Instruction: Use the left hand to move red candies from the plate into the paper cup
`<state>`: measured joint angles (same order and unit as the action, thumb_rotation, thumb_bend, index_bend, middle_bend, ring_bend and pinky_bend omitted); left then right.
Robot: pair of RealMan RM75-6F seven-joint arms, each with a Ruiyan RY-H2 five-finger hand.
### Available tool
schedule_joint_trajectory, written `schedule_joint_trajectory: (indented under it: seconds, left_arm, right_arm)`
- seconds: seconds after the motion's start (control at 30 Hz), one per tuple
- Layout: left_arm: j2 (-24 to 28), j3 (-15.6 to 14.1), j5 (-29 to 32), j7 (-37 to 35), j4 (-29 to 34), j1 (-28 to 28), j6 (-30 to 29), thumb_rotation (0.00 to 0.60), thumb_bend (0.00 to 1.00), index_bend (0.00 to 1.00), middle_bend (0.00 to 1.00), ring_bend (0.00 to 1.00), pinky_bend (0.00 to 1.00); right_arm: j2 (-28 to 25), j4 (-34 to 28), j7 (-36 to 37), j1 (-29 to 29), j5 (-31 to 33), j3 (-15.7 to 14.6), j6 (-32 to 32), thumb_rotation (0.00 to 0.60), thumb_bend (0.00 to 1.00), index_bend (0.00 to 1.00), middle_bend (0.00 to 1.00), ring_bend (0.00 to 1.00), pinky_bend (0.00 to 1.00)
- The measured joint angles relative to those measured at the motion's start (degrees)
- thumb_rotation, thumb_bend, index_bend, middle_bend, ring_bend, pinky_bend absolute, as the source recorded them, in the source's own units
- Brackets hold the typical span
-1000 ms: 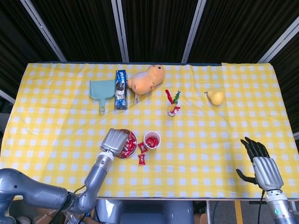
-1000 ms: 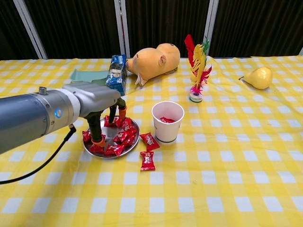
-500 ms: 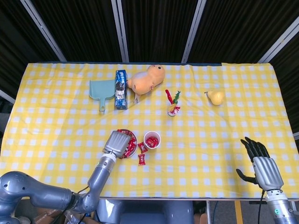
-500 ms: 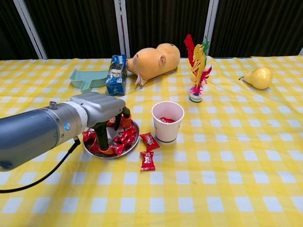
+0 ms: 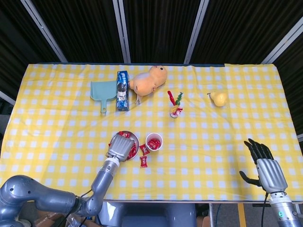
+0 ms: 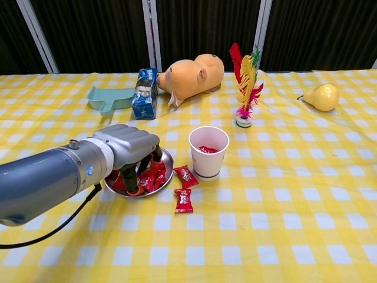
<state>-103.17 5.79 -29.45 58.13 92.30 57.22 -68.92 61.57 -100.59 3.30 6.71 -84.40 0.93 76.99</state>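
Over plate (image 6: 167, 160) | left hand (image 6: 131, 147) fingers (image 6: 156, 156) curled among red candies (grip unclear) | paper cup (image 6: 208, 151) just beside.

left robot hand (image 6: 131, 150) hides plate (image 6: 166, 160) front, grasp unclear, right arm cropped

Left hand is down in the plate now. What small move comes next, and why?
Probably close the fingers on one candy and lift: the left hand sits low over the plate, fingertips among the red candies, and whether it grips one is unclear.
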Motion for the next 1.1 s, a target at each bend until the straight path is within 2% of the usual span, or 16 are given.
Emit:
schedule_joint_trajectory:
  seconds: [0.37, 0.67, 0.9, 1.1]
  left_arm:
    - [1.38, 0.67, -1.37, -0.39, 0.93, -0.85, -0.76, 0.600, 0.42, 0.54, 0.63, 0.84, 0.94]
    - [5.79, 2.77, -2.44, 0.38, 6.11, -0.71, -2.51, 0.600, 0.42, 0.54, 0.62, 0.84, 0.94]
    - [9.33, 6.57, -2.13, 2.31, 11.10, 1.22, -3.50, 0.600, 0.42, 0.53, 0.62, 0.84, 0.94]
    - [8.93, 10.23, 0.12, 4.56, 11.54, 5.19, -3.00, 0.600, 0.42, 0.54, 0.62, 0.84, 0.94]
  right_arm:
    - [-0.05, -0.20, 0.08, 0.02, 0.22, 0.01, -0.18, 0.600, 0.34, 0.00, 0.00, 0.00, 0.00]
    - [-0.14, -0.28, 0.13, 0.02, 0.13, -0.05, -0.21, 0.600, 0.34, 0.00, 0.00, 0.00, 0.00]
    - [-0.13, -0.42, 0.09, 0.01, 0.15, -0.07, -0.25, 0.600, 0.34, 0.00, 0.00, 0.00, 0.00]
    - [-0.24, -0.50, 0.33, 0.04, 0.33, -0.04, -0.38, 0.600, 0.34, 0.00, 0.00, 0.00, 0.00]
